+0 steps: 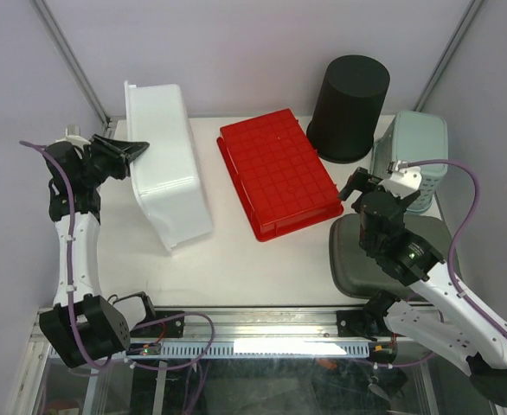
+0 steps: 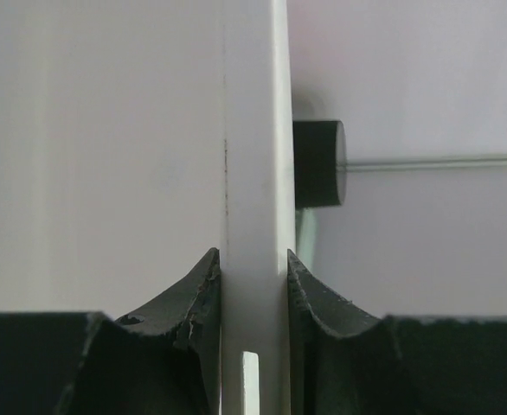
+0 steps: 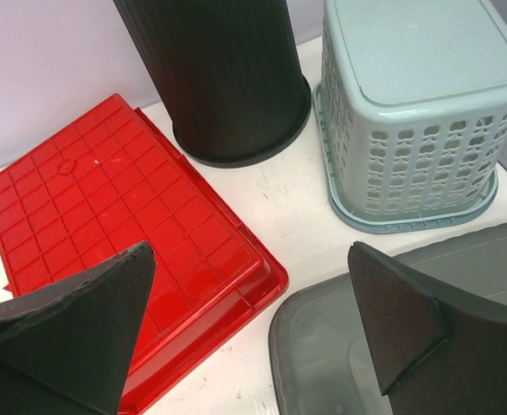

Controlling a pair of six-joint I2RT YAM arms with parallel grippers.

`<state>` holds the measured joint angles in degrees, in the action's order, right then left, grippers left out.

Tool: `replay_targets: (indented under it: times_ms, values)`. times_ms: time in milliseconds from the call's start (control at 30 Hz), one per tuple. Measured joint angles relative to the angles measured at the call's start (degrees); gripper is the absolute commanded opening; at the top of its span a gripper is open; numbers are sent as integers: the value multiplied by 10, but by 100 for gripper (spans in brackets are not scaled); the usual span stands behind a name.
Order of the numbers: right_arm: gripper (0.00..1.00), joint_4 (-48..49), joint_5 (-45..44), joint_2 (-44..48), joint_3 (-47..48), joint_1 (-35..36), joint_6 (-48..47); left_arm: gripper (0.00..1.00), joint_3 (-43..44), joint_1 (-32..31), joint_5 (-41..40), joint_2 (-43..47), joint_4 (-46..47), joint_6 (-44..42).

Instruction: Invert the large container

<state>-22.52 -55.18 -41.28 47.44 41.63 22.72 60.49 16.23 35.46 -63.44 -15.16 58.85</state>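
Dark pads [image 2: 203,290] of the left end effector [image 2: 253,268] are clenched on the thin, smooth rim of the large white tub [image 2: 253,130], a grip the left wrist view shows. From above, the tub lies tipped on its side along the left edge of the bench [image 1: 236,268]. Just beside it, mid-bench, lies an upturned red tray [image 1: 279,169] with a gridded underside. At the far right corner stand a black cylindrical bin [image 1: 349,108], finely ribbed in the right wrist view, and a pale green basket [image 1: 422,138] pierced with holes. The right end effector [image 3: 252,251] hangs spread, grasping nothing, above a smooth grey container [image 3: 496,259] by the right edge.
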Motion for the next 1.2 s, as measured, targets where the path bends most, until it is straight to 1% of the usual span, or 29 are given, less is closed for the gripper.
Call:
replay_targets:
  times_ms: [100,200,233,267,333,400,467,567,667,733,800,867,900,1000,1033,1133,1167,1200]
  values:
    - [97,2,0,1,-10,0,0,0,-45,23,51,3,64,58]
    - [97,5,3,-3,-19,0,-1,0,-112,30,99,6,191,135]
    - [97,6,5,-6,-20,0,-2,0,-142,35,118,5,254,178]
    - [97,8,7,-10,-20,0,-2,0,-158,40,135,5,295,207]
    - [97,13,13,-18,-20,0,-3,0,-202,57,171,5,398,278]
    - [98,22,20,-26,-21,0,-5,0,-236,82,194,6,472,337]
    - [98,28,25,-33,-21,0,-7,0,-256,110,213,6,499,360]
    - [98,34,32,-43,-21,0,-8,0,-268,143,230,6,492,352]
    - [97,35,37,-48,-21,0,-8,0,-264,163,237,8,443,300]
    - [97,35,39,-48,-21,0,-8,0,-248,171,244,5,376,235]
    - [98,35,41,-48,-21,0,-8,0,-212,174,233,-9,265,146]
    - [97,35,42,-48,-21,0,-8,0,-168,177,212,-26,173,66]
    - [97,35,42,-48,-21,0,-8,4,-150,177,201,-31,145,37]
    - [98,35,43,-48,-21,0,-7,27,-116,181,158,-37,83,-40]
    - [98,35,46,-48,-21,0,-7,41,-112,184,146,-37,69,-58]
    - [97,37,53,-49,-21,0,-5,94,-109,190,90,-38,8,-118]
    - [97,38,55,-51,-21,0,-3,99,-110,190,75,-40,-17,-137]
    - [98,39,57,-54,-21,0,-2,99,-110,189,57,-41,-41,-151]
